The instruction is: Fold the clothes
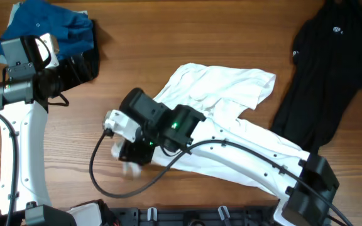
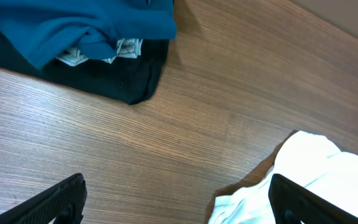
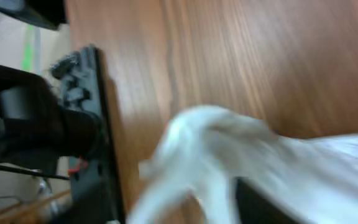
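Note:
The white T-shirt point(image 1: 225, 88) lies crumpled at the table's middle, its print hidden. My right gripper point(image 1: 131, 158) is at the shirt's left end, and white cloth hangs from it. In the blurred right wrist view the white cloth point(image 3: 229, 143) bunches across the jaws point(image 3: 216, 199), and the gripper is opening to let go of the shirt. A blue shirt point(image 1: 49, 25) lies on a black garment point(image 1: 83, 63) at the back left. My left gripper point(image 1: 68, 75) hovers beside that pile. In the left wrist view it point(image 2: 179, 205) is wide open and empty over bare wood, with the blue shirt point(image 2: 86, 22) ahead and the white shirt point(image 2: 316, 174) at the right.
Another black garment point(image 1: 332, 69) is spread at the back right. The right arm's white link point(image 1: 244, 154) lies across the white shirt. A black rail point(image 1: 187, 216) runs along the table's front edge, and also shows in the right wrist view point(image 3: 101, 137).

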Motion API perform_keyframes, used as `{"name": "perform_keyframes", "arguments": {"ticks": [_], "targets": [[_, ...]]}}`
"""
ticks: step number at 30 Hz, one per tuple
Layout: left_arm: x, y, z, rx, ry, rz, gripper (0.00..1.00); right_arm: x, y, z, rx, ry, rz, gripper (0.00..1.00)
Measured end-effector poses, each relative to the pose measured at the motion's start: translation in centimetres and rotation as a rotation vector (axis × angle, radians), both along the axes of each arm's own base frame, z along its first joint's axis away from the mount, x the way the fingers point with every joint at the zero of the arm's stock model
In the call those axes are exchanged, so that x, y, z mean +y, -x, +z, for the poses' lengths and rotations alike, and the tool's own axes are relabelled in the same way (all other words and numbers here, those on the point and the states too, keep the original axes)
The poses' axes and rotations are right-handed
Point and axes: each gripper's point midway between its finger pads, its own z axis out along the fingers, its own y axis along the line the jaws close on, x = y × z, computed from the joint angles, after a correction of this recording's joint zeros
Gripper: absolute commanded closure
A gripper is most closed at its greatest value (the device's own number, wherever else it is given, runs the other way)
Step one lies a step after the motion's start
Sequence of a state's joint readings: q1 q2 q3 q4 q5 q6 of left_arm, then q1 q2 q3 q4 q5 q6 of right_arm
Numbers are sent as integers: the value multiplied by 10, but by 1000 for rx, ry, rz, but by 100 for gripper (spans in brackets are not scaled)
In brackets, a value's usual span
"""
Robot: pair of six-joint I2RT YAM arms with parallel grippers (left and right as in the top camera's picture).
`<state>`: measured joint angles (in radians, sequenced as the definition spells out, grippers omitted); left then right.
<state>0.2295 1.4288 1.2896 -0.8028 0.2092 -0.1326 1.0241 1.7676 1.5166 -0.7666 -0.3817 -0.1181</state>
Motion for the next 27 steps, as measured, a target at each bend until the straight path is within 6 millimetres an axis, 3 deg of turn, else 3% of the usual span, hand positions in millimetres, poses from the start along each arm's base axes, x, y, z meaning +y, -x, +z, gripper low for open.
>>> {"name": "perform_keyframes", "arguments": {"ticks": [2,3,5,8,9,11,13,15,18,21,24,27], "targets": [[0,0,0,0,0,0,4,-15,-25,4,-20,30,-89,20],[0,0,0,0,0,0,4,-31,-45,7,-24,46,-163,14],[-2,0,0,1,-2,-6,4,-98,-120,25,-60,59,-444,13],[-29,-6,-4,3,-19,-102,4,-192,-192,33,-82,90,-761,16],[-39,-10,-8,3,-26,-140,4,-240,-217,28,-70,111,-903,18],[-60,-19,-21,24,-28,-201,3,-293,-240,16,-48,145,-1050,20],[-82,-33,-32,11,-31,-261,3,-334,-252,-9,12,200,-1165,23],[-117,-48,-52,10,-33,-344,3,-369,-257,-51,121,273,-1271,30],[-160,-65,-68,-32,-39,-440,3,-404,-255,-97,259,340,-1396,31],[-208,-72,-83,-65,-38,-539,3,-415,-250,-127,345,387,-1445,34],[-225,-72,-85,-84,-37,-573,3,-413,-249,-139,371,399,-1456,41],[-227,-71,-85,-84,-36,-577,3,-413,-246,-153,377,396,-1470,49]]}}
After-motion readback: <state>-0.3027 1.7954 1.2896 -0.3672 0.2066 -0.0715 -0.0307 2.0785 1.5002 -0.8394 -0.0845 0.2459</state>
